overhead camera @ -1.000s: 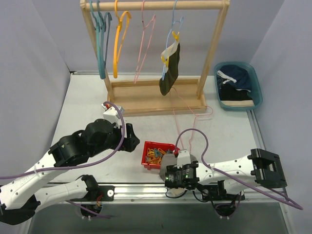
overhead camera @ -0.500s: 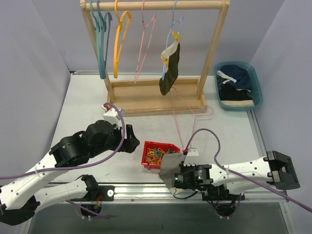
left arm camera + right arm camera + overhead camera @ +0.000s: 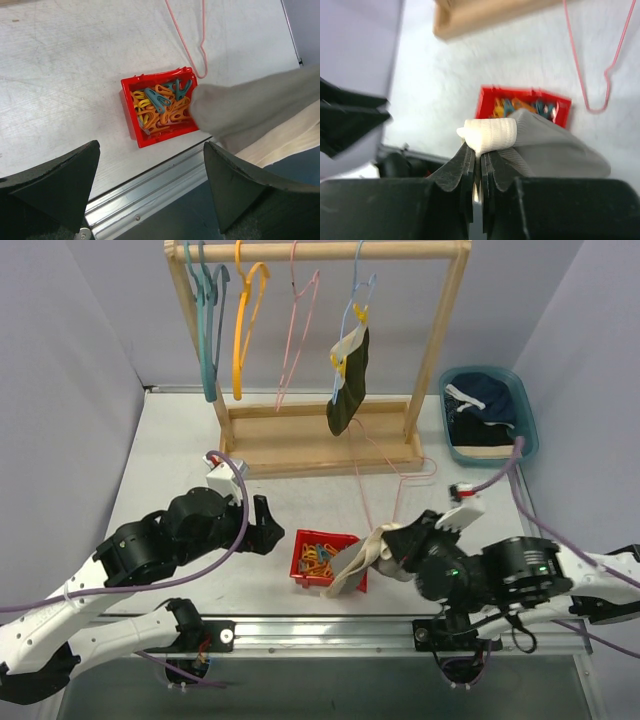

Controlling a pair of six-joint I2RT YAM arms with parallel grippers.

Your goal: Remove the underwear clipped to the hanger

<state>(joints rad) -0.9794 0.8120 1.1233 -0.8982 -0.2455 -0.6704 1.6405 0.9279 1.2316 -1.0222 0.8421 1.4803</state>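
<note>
Near the desk [image 3: 180, 460] edge, the right fingers [image 3: 462, 172] clench the grey-beige brief [image 3: 352, 565] by its pale waistband, above the red clip bin [image 3: 127, 112]. The left fingers [image 3: 55, 175] gape, released, beside the bin. Farther back, the dark brief [image 3: 348, 390] hangs clipped to a blue hanger [image 3: 362, 285]. The navy brief [image 3: 490, 395] lies in the teal basket [image 3: 530, 425].

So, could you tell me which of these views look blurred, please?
Right wrist: the red bin and wooden rack base are smeared, though the right gripper pinching the grey-beige underwear looks crisp. Left wrist: table sharp, own fingers dark. Top external: evenly lit, sharp except for the blurred right arm.
</note>
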